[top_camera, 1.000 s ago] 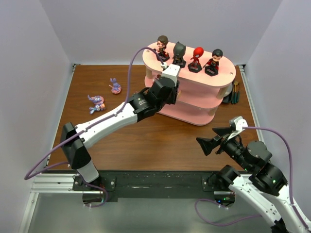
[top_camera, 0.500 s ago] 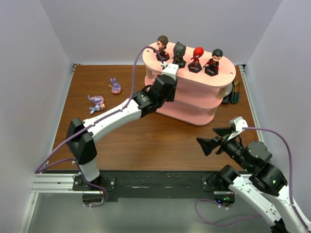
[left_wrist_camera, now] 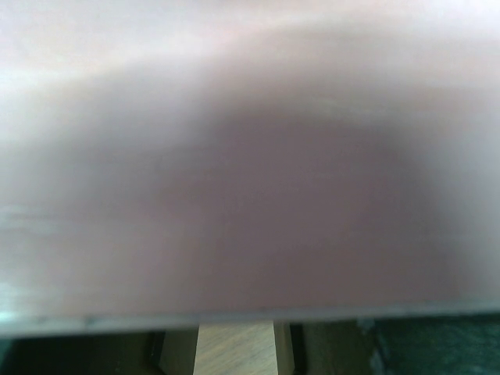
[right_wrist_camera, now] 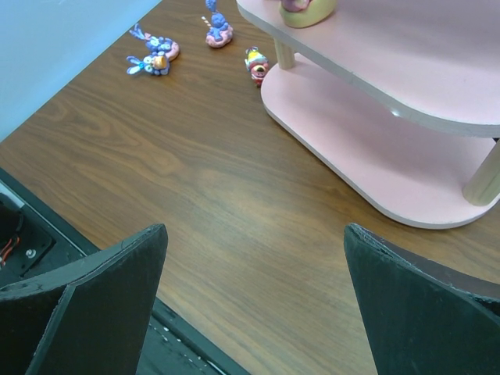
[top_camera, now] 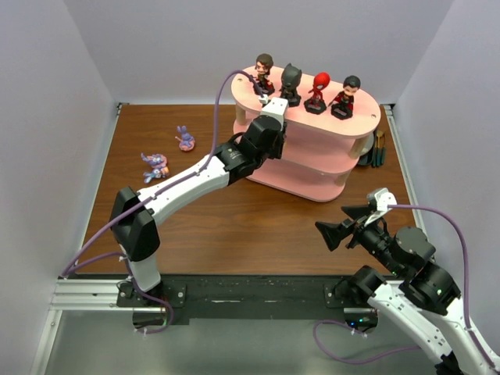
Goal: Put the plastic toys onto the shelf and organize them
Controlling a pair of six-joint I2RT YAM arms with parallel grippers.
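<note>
The shelf (top_camera: 316, 148) stands at the back right; its pink boards also show in the right wrist view (right_wrist_camera: 406, 78). On its top board stand the brown-haired (top_camera: 265, 70), black-masked (top_camera: 291, 82), red-masked (top_camera: 319, 90) and black-haired (top_camera: 349, 95) figurines. My left gripper (top_camera: 271, 125) reaches in under the top board at the shelf's left end; its fingers are hidden and its wrist view is a pink blur. Purple-blue creatures lie on the table (top_camera: 185, 140) (top_camera: 155, 166). A tiny red toy (right_wrist_camera: 256, 66) sits by the shelf's foot. My right gripper (right_wrist_camera: 254, 258) is open and empty.
Dark pens (top_camera: 377, 148) lie by the shelf's right end. A yellow-green object (right_wrist_camera: 308, 9) sits on a pink board. A wooden post (left_wrist_camera: 234, 348) shows below the blurred board. White walls close in the brown table (top_camera: 234, 219) on three sides.
My left arm has pushed further in toward the shelf's left end. The shelf top and its figurines have shifted slightly away. The right arm has not moved.
</note>
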